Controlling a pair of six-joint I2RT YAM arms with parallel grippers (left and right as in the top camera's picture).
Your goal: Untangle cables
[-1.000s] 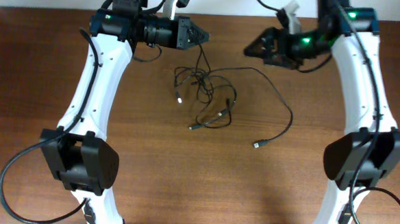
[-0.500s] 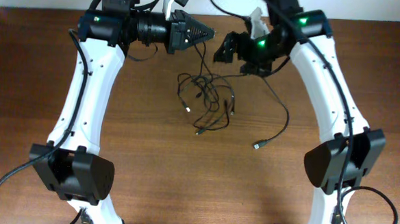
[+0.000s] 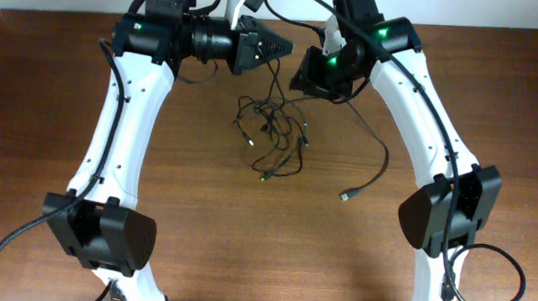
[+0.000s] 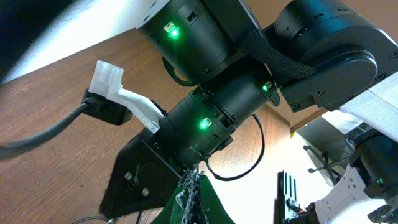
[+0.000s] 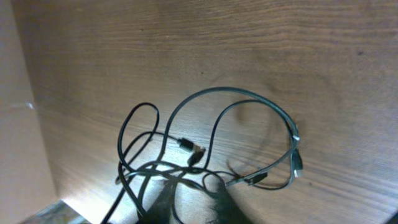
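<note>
The cables [image 3: 275, 132] lie as a loose black tangle at mid-table, with silver plug ends. One long strand runs out to a plug [image 3: 345, 195] on the right. My left gripper [image 3: 286, 48] points right above the table's far side, shut on a strand that hangs down into the tangle. Its green pads [image 4: 193, 196] are pressed together in the left wrist view. My right gripper [image 3: 300, 78] is close beside it, just over the tangle's upper edge. In the right wrist view its fingertips [image 5: 163, 202] are dark and blurred, a small gap apart, and cable [image 5: 186, 158] strands cross that gap.
Both white arms arch over the brown wooden table [image 3: 200, 230] from bases [image 3: 108, 230] near the front edge. The two wrists are very close together at the far side. The right arm [image 4: 249, 93] fills the left wrist view.
My right arm has swung left, from the far right to right next to the left gripper and over the tangle. The tangle shifted slightly. The left gripper moved slightly up and sideways.
</note>
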